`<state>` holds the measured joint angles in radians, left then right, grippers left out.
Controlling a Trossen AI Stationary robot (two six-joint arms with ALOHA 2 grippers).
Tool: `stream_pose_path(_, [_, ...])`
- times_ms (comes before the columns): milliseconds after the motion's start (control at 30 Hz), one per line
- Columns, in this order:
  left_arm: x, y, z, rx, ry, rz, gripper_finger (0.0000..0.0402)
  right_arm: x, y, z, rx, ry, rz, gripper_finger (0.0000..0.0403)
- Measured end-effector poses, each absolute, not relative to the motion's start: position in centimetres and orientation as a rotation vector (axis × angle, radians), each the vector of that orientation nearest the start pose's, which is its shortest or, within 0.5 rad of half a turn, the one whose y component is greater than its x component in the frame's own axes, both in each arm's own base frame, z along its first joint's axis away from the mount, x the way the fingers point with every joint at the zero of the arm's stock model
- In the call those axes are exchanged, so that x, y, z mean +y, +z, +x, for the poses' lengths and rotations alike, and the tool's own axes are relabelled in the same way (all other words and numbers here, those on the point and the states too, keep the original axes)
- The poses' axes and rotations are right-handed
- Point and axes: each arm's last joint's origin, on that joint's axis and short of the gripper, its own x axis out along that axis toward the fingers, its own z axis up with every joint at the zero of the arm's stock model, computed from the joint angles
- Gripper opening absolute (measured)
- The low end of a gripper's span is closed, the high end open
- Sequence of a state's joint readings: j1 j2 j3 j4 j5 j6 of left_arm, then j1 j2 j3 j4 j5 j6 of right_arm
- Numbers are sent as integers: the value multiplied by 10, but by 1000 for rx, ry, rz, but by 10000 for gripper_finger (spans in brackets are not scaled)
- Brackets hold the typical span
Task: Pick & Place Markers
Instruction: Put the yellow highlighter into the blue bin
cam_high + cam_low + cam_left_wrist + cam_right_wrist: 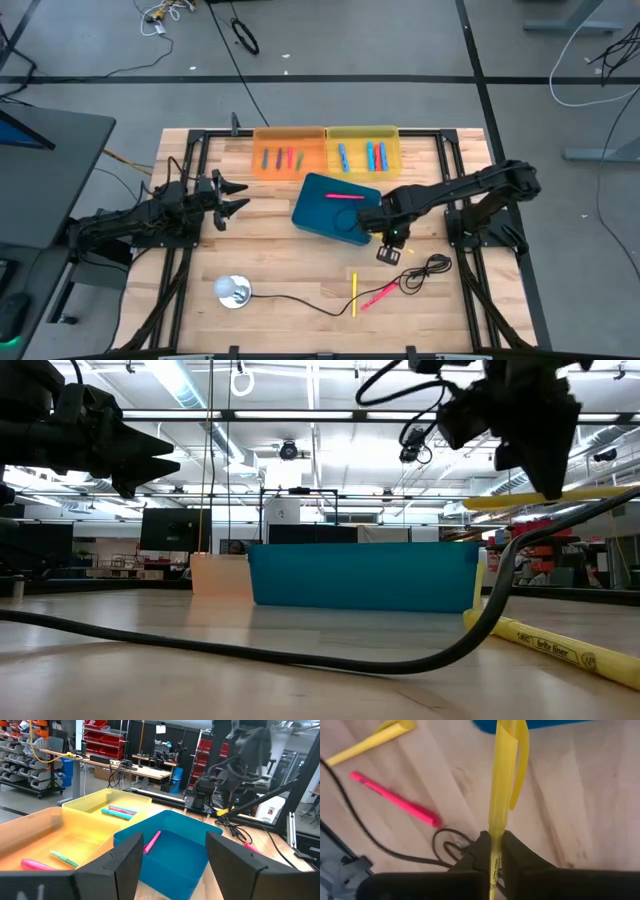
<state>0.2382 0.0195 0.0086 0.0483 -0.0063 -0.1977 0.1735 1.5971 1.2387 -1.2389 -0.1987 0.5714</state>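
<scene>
My right gripper (389,238) hangs just off the near right corner of the blue bin (335,208), shut on a yellow marker (501,780). Inside the blue bin lies one pink marker (343,196). More markers lie in the orange bin (288,153) and the yellow bin (362,150) at the far side. A yellow marker (354,291) and a pink marker (378,295) lie flat on the table near the front. My left gripper (236,197) stands open and level, left of the blue bin, with nothing between its fingers. My right gripper pinches the yellow marker's printed barrel (493,851) between its two fingers, away from the capped end with the clip (516,750). The fingers come from above, pointing down, and lie across the marker. The marker (540,501) sits about level, clear of the table.
A thin black cable (420,272) coils beside the loose markers and runs across the front of the table to a small round silver thing (233,291). Black frame rails border the wooden table top (270,255).
</scene>
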Motion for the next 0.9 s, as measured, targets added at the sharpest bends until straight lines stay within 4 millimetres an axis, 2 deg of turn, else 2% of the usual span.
stream_pose_path(167, [23,169,96,-61,240,-192,222,40,245,278,1647,-163,441,18])
stream_pose_path(367, [23,170,96,-61,240,-192,222,22,250,298,1628,-140,422,18])
stream_pose_path(900, [23,170,95,-61,240,-192,222,-33,259,371,1583,-143,374,18])
